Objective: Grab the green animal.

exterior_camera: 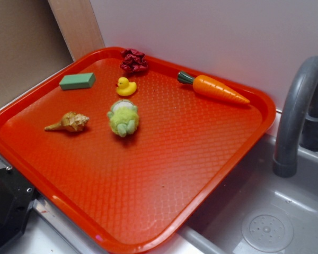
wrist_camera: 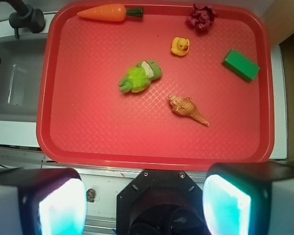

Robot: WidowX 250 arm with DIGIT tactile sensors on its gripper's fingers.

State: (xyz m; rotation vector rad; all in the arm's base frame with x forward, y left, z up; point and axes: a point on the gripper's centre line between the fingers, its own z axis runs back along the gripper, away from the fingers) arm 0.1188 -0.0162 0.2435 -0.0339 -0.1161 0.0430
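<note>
The green animal (exterior_camera: 123, 118) (wrist_camera: 139, 77) is a fuzzy lime-green plush with a whitish patch, lying near the middle of the red tray (exterior_camera: 212, 174) (wrist_camera: 152, 142). My gripper (wrist_camera: 144, 200) shows only in the wrist view, high above the tray's near edge and well back from the toy. Its two fingers stand wide apart with nothing between them. In the exterior view the gripper is out of frame.
On the tray also lie a yellow rubber duck (exterior_camera: 126, 87) (wrist_camera: 180, 46), a pale-green block (exterior_camera: 77, 81) (wrist_camera: 240, 64), a seashell (exterior_camera: 69, 122) (wrist_camera: 188, 108), a carrot (exterior_camera: 214, 88) (wrist_camera: 109, 12) and a dark red crumpled thing (exterior_camera: 133, 61) (wrist_camera: 202, 16). A grey sink (exterior_camera: 265, 222) with faucet (exterior_camera: 299, 111) adjoins.
</note>
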